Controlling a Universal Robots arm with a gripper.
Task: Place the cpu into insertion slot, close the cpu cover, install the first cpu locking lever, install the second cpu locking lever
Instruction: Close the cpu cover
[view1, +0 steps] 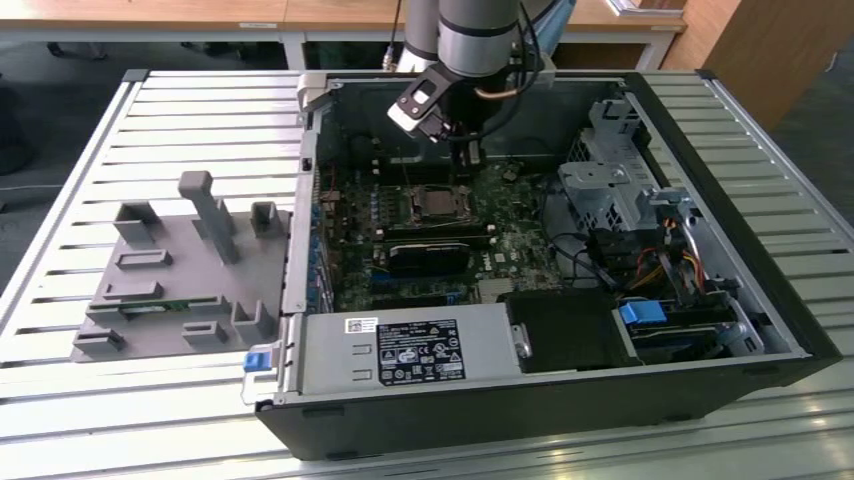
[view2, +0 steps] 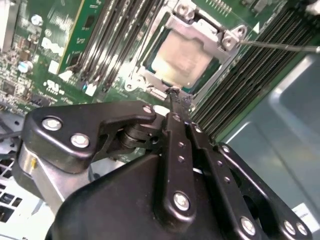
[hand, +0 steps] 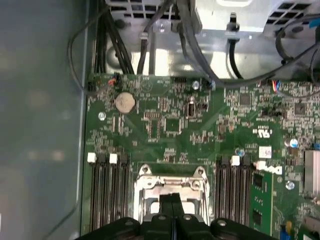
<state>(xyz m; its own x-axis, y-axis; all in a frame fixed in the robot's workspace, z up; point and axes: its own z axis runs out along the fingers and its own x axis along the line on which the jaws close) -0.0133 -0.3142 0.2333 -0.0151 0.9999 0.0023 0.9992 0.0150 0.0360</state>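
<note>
The cpu (view2: 181, 62) lies in the socket on the green board, its silver-grey top showing through the window of the cpu cover (view2: 200, 29), which lies down flat around it. A thin metal lever rod (view2: 280, 46) sticks out from one corner of the socket, above the memory slots. My gripper (view2: 175, 96) is shut with nothing between its fingers, its tips close above the socket's edge. In the exterior view the gripper (view1: 463, 155) hangs just behind the socket (view1: 435, 203). The first wrist view shows the shut fingers (hand: 171, 201) over the cover frame (hand: 150, 184).
The board sits inside an open black computer case (view1: 747, 390) on a slatted metal table (view1: 160, 100). Drive cages and cable bundles (view1: 627, 190) fill the exterior view's right. A power supply (view1: 407, 352) lies at the front. A grey fixture (view1: 174, 270) stands left of the case.
</note>
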